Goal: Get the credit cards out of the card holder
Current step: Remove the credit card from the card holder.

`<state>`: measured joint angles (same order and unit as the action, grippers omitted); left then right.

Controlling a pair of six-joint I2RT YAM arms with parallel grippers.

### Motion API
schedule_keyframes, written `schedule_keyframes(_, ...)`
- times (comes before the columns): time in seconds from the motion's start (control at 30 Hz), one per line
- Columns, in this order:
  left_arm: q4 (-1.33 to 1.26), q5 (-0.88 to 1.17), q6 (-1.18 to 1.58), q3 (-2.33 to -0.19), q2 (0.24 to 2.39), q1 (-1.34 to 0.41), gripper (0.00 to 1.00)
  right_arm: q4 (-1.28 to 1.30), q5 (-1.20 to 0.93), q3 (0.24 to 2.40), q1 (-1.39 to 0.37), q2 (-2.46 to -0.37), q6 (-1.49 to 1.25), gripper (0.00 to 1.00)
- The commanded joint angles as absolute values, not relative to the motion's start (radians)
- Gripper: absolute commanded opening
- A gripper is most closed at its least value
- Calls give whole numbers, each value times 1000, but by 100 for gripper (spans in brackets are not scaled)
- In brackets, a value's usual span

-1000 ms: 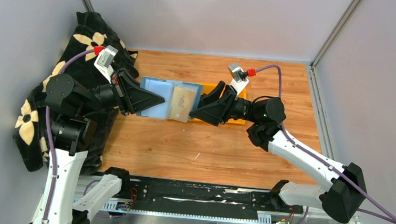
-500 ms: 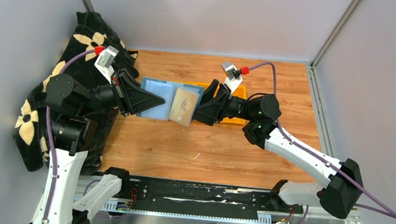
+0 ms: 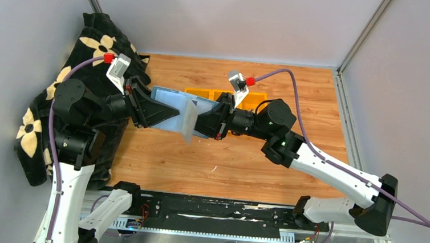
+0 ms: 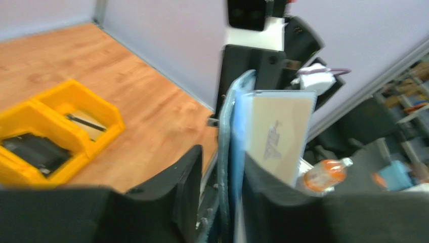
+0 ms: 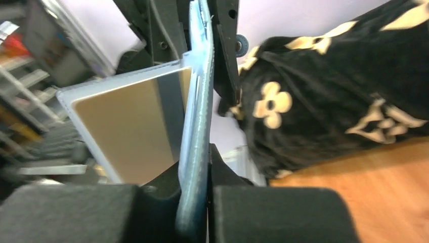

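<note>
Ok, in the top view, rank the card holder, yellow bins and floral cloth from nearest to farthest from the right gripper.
1. card holder, clamped in the right gripper.
2. yellow bins, just behind it.
3. floral cloth, far-left corner.

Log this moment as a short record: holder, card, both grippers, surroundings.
card holder: lifted off the table, between the two grippers
credit card: tan face, still inside a clear sleeve of the holder
right gripper: shut on the card holder
left gripper: fingers either side of the holder; grip unclear
yellow bins: on the table behind
black flowered cloth: at the table's left edge
</note>
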<state>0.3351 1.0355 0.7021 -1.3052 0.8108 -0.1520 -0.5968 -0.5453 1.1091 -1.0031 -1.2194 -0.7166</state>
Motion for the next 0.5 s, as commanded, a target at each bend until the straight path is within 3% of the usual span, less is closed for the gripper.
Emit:
schedule_keyframes(0.0,448,982,553,-1325,795,-149,47,-193,-209,1262,-1121,-1174,-404,1)
schedule_keyframes(0.1,479,958,515,-1323,785,-149,67,-23,-41,1364,-1187,-1200,-279,0)
schedule_keyframes(0.47,428,909,537,-1296,725,-149,91,239,454,1539,-1335,-1293,-8,0)
